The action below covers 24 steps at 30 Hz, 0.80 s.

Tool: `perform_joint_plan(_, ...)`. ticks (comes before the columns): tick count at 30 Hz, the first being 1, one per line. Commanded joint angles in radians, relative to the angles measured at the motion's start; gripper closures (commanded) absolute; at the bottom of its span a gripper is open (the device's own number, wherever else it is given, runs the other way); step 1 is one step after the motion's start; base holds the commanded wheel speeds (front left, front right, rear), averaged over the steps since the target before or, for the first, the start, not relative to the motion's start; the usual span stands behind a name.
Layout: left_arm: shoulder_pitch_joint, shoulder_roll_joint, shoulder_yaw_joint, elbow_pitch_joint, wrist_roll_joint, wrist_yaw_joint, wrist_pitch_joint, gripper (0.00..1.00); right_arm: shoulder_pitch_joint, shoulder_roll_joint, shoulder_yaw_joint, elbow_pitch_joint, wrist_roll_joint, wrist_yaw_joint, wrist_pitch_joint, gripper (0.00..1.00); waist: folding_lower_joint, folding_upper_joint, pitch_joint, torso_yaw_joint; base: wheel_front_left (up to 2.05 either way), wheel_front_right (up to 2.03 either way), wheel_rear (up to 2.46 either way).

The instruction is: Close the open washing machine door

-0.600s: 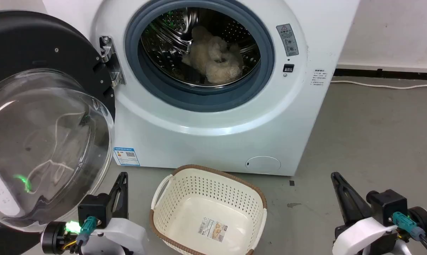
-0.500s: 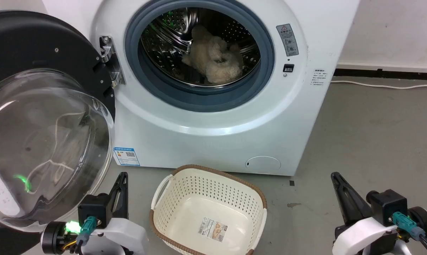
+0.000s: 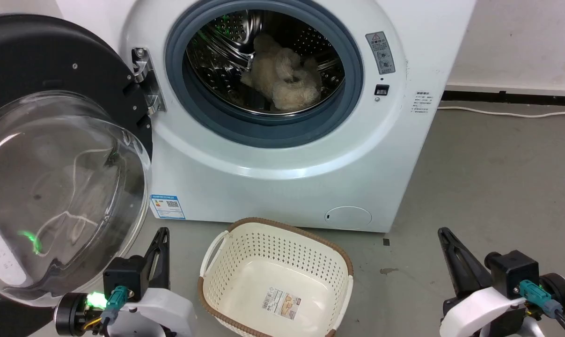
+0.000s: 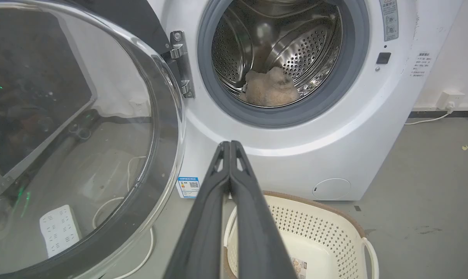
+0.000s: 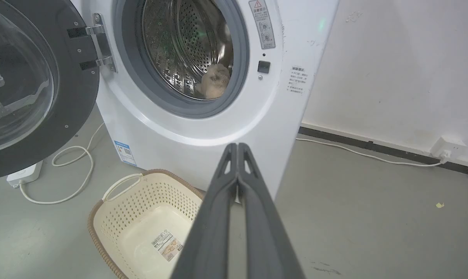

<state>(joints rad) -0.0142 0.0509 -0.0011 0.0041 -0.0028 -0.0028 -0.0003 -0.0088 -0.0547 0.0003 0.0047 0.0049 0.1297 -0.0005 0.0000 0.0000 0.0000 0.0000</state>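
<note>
Grey floor (image 3: 488, 187), white wall (image 3: 521, 42) behind. I'm looking down at a white washer (image 3: 282, 187) standing on the floor against that wall.

The door (image 3: 62, 164) is swung wide open at the washer's left side. It hangs from the metal hinge (image 3: 144, 79) at the left edge of the round opening. Its black rim and clear glass bowl face me. From the left wrist (image 4: 75, 116) the bowl bulges toward the camera, and from the right wrist (image 5: 32, 85) the door is at the upper left.

The steel drum (image 3: 226, 56) is exposed inside the grey rubber ring. A beige fluffy item (image 3: 284, 77) lies in the drum, low and toward the back.

A cream basket (image 3: 282, 245) with a brown rim sits on the floor near the washer's front, roughly centred. It has a label on its bottom. A white power strip (image 5: 24, 175) lies on the floor under the door's lower edge.

The left gripper (image 3: 163, 231) is low on the left, just beside the door's lower rim and left of the basket. Its jaws are pressed together on nothing (image 4: 230, 147), and I see a gap between them and the rim.

The right gripper (image 3: 443, 231) is low on the right over bare floor, right of the basket and well apart from the door. Its jaws are likewise pressed together and hold nothing (image 5: 237, 147).
</note>
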Motion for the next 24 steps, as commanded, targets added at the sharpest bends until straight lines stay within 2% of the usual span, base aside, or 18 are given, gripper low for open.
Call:
perform_joint_plan(1,0.014,-0.001,0.001,-0.004,0.003,0.003,0.0,1.0,0.009,0.005,0.0,-0.005,-0.005,0.001,0.0,1.0,0.0,0.0,0.0,0.0,0.0,0.0,0.0)
perform_joint_plan(21,0.014,-0.001,0.001,-0.004,0.003,0.003,0.0,1.0,0.009,0.005,0.0,-0.005,-0.005,0.001,0.0,1.0,0.0,0.0,0.0,0.0,0.0,0.0,0.0)
perform_joint_plan(22,0.0,0.0,0.0,0.0,0.0,0.0,0.0,0.0,0.0,0.0,0.0,0.0,0.0,0.0,0.0,0.0,0.0,0.0,0.0,0.0,0.0,0.0,0.0)
perform_joint_plan(24,0.0,0.0,0.0,0.001,0.0,0.0,0.0,0.0,0.0,0.0,0.0,0.001,0.001,0.0,0.0,0.0,0.0,0.0,0.0,0.0,0.0,0.0,0.0)
